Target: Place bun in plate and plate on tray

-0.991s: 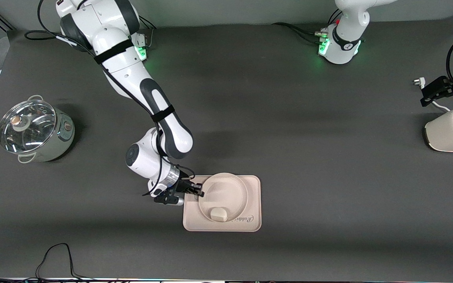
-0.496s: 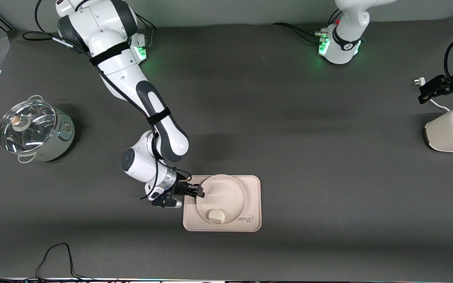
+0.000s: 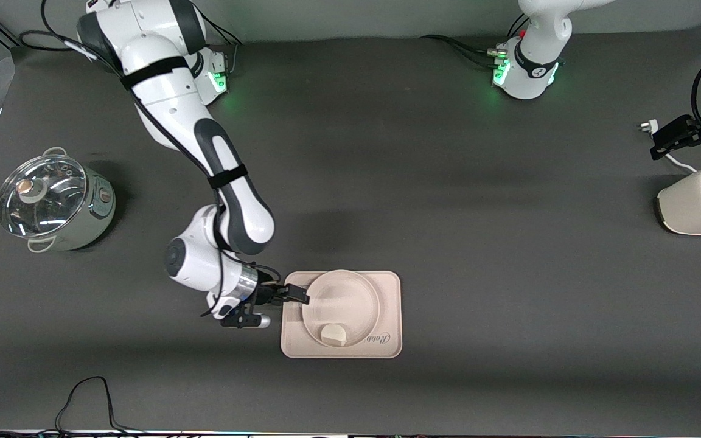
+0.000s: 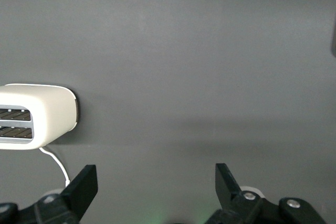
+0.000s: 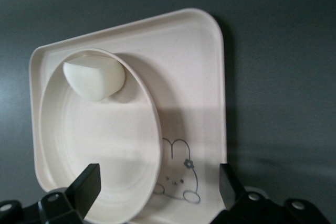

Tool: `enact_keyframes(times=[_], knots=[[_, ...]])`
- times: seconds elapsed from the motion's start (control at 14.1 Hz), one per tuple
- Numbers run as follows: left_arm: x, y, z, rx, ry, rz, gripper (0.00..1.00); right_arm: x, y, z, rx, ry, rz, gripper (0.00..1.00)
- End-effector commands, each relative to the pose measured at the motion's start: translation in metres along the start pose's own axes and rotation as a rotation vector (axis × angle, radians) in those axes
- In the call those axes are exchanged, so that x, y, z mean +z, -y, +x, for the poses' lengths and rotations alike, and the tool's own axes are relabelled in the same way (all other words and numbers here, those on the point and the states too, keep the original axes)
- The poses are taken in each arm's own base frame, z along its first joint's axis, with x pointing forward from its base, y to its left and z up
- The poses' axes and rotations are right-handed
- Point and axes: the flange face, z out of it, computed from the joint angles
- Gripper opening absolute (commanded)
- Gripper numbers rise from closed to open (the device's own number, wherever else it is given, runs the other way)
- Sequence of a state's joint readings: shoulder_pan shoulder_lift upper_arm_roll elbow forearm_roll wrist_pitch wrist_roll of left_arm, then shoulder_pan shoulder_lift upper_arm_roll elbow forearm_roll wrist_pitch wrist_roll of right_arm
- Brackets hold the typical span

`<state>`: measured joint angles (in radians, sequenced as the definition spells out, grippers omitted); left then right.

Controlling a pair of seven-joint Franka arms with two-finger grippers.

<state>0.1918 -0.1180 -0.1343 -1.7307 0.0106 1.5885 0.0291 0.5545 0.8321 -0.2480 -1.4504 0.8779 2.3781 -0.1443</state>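
Pulling my right gripper (image 3: 299,298) back toward the right arm's end, I've let go: its fingers are spread at the plate (image 3: 341,307) rim. That plate sits on the tray (image 3: 390,316), with the bun (image 3: 333,333) in its far side. My left gripper (image 3: 661,137) waits, spread wide, above the toaster (image 3: 700,204).

Open left pincer (image 4: 155,192) over table (image 4: 199,66), toaster (image 4: 37,114) nearby.

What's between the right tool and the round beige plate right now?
Nothing visible: the open right tool sits at the rim of the round cream-beige plate, which rests on the cream-pink rectangular tray.
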Motion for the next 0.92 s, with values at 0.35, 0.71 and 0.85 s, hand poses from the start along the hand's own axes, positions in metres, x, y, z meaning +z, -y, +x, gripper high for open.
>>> enact_keyframes(times=[0.35, 0.71, 0.85], knots=[[-0.002, 0.003, 0.001, 0.012, -0.006, 0.001, 1.00, -0.144, 0.017, -0.001, -0.110, 0.077, -0.194, 1.00], [-0.002, 0.003, 0.001, 0.013, -0.006, 0.001, 1.00, -0.263, 0.011, -0.008, -0.170, 0.117, -0.314, 1.00], [-0.002, 0.002, 0.001, 0.015, -0.003, 0.003, 1.00, -0.298, 0.006, -0.016, -0.178, 0.137, -0.354, 1.00]])
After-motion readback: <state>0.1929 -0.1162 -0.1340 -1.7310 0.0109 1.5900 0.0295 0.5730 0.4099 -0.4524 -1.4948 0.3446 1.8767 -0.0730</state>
